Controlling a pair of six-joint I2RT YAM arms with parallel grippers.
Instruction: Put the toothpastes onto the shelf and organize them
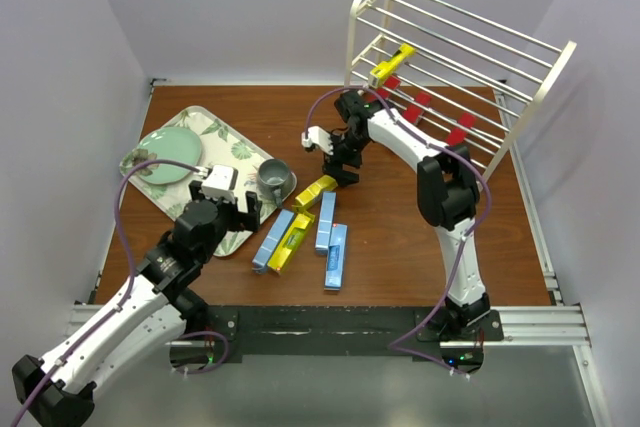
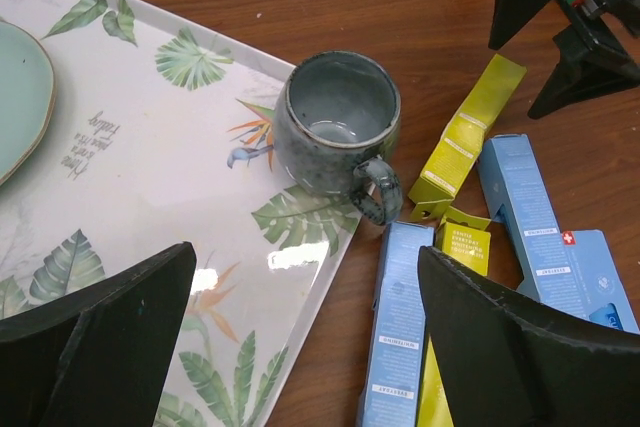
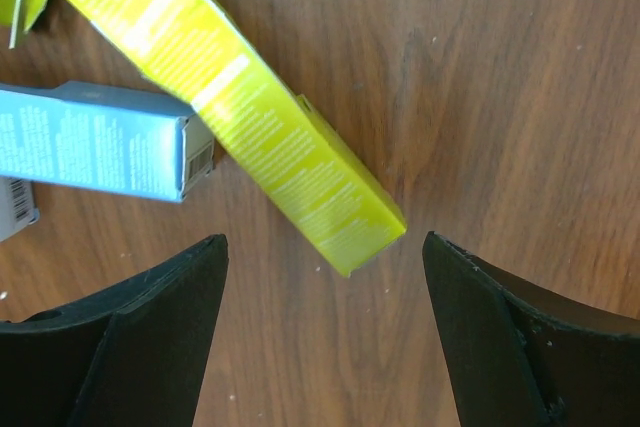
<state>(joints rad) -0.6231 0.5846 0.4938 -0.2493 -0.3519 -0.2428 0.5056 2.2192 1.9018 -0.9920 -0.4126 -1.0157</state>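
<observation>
The cream-white shelf (image 1: 452, 59) stands at the back right. One yellow toothpaste (image 1: 392, 64) lies on an upper tier, with small red pieces (image 1: 411, 108) on the tier below. Several more lie loose mid-table: two yellow (image 1: 313, 194) and three light blue (image 1: 326, 222). My right gripper (image 1: 341, 165) hovers open over the far end of a yellow box (image 3: 250, 97), whose tip sits between the fingers (image 3: 322, 242) without touching them; a blue box (image 3: 90, 142) lies beside it. My left gripper (image 2: 305, 250) is open and empty over the tray's edge, beside a blue box (image 2: 405, 337).
A leaf-patterned tray (image 1: 222, 137) with a green plate (image 1: 163, 156) lies at the left. A grey mug (image 2: 335, 122) stands on the tray's right corner, close to the loose boxes. White walls enclose the table on three sides.
</observation>
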